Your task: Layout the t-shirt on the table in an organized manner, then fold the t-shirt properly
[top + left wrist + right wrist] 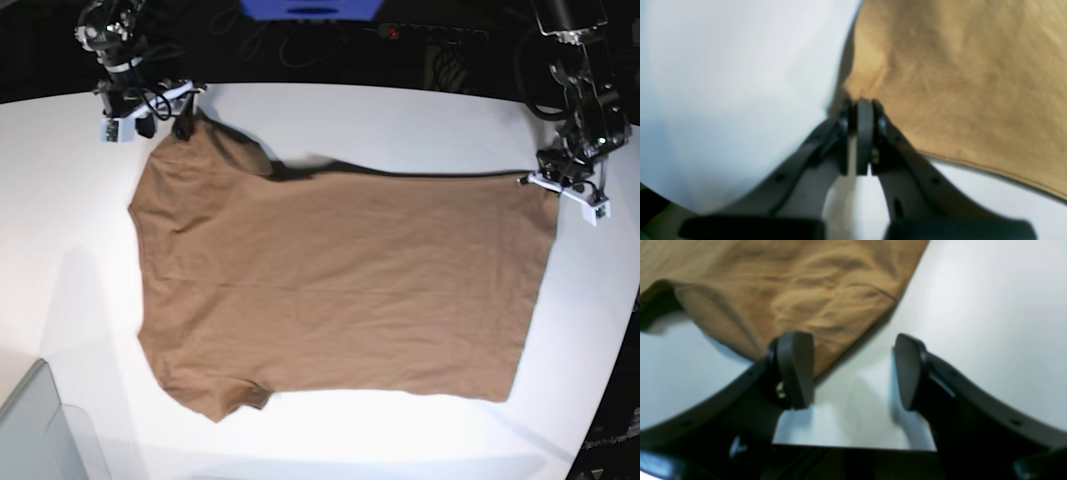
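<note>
The brown t-shirt (340,285) lies spread flat on the white table (400,115), neck end toward the left of the base view and hem toward the right. My left gripper (864,111) (545,180) is shut on the far hem corner of the t-shirt (957,83), its fingertips pinched together right at the cloth's corner. At the far sleeve, my right gripper (851,371) (183,122) stands open. Its one finger (795,370) rests over the edge of the t-shirt (800,296), and the other finger (908,371) is over bare table (973,306).
A pale translucent bin (40,430) sits at the table's near left corner. The table's curved edge (615,330) runs close to the hem side. Dark cables and a blue object (310,8) lie beyond the far edge.
</note>
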`<control>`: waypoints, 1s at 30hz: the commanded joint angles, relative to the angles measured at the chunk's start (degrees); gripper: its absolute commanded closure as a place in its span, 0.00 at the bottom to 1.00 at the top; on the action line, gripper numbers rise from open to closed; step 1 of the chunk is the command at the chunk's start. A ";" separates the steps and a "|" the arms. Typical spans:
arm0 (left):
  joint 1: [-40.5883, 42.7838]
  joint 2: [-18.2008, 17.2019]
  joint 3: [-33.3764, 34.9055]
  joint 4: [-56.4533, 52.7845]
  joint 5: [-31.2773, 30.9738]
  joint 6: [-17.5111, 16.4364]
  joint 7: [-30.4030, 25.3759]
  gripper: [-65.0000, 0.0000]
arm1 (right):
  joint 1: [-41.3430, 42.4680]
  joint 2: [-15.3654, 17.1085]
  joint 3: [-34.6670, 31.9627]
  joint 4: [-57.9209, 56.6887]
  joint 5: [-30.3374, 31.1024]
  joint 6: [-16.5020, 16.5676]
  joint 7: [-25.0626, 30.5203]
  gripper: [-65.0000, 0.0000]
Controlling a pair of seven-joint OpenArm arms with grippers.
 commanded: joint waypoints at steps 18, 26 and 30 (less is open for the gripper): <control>0.20 -0.65 -0.67 1.08 -0.29 0.07 0.75 1.00 | 0.01 0.21 -2.93 -1.64 0.58 0.21 0.73 0.40; 0.20 -0.65 -0.67 1.08 -0.29 0.07 0.66 1.00 | -0.25 0.21 -4.60 -5.07 0.58 0.21 1.17 0.41; 0.20 -0.65 -0.67 1.17 -0.29 0.07 0.66 1.00 | -0.43 0.21 -5.84 -4.89 0.58 0.47 1.17 0.64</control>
